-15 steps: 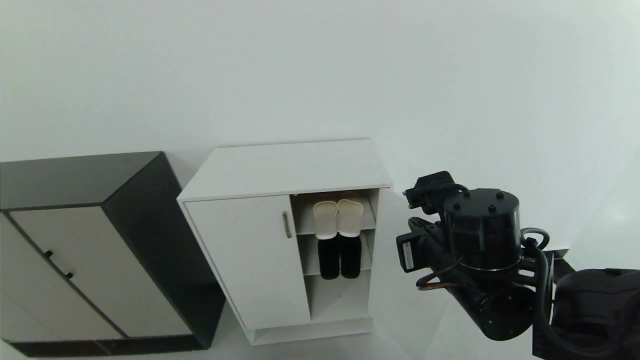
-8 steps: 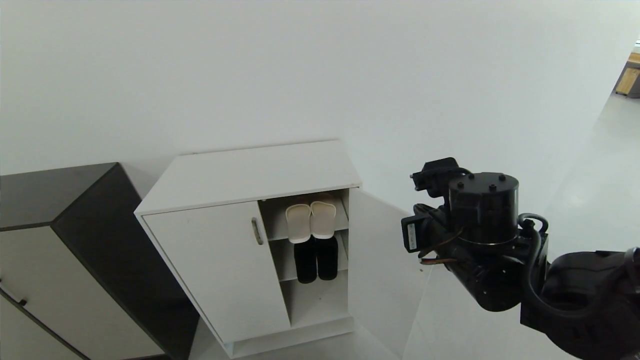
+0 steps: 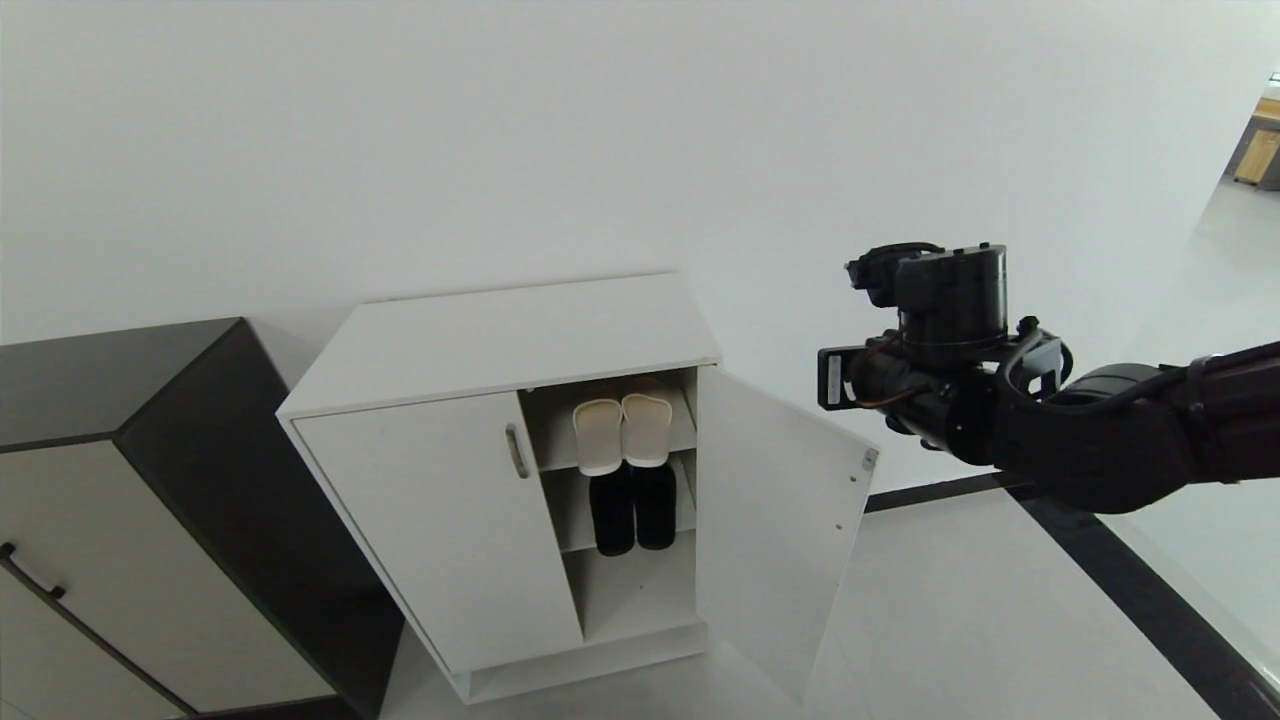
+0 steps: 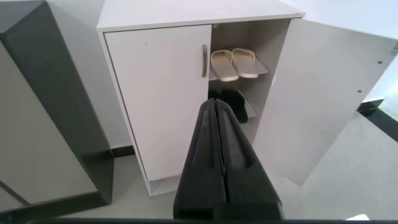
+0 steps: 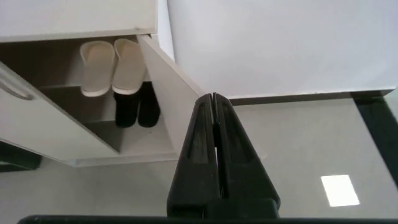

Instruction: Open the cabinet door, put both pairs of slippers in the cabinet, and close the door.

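The white cabinet (image 3: 500, 340) stands against the wall with its left door (image 3: 440, 530) closed and its right door (image 3: 780, 520) swung wide open. White slippers (image 3: 622, 430) lie side by side on the upper shelf, black slippers (image 3: 632, 510) on the shelf below. My right arm (image 3: 940, 390) hangs raised to the right of the open door, apart from it. The right gripper (image 5: 214, 98) is shut and holds nothing, beside the door's edge (image 5: 174, 93). The left gripper (image 4: 214, 102) is shut and empty, in front of the cabinet and partly hiding the black slippers (image 4: 239, 102).
A black cabinet with grey doors (image 3: 130, 480) stands close on the white cabinet's left. A black floor stripe (image 3: 1100, 540) runs along the wall at the right. Open floor lies in front of and to the right of the open door.
The head camera has swung, shifting the whole picture. My right arm has moved a little beside the open door. The slippers and doors stay as they were.
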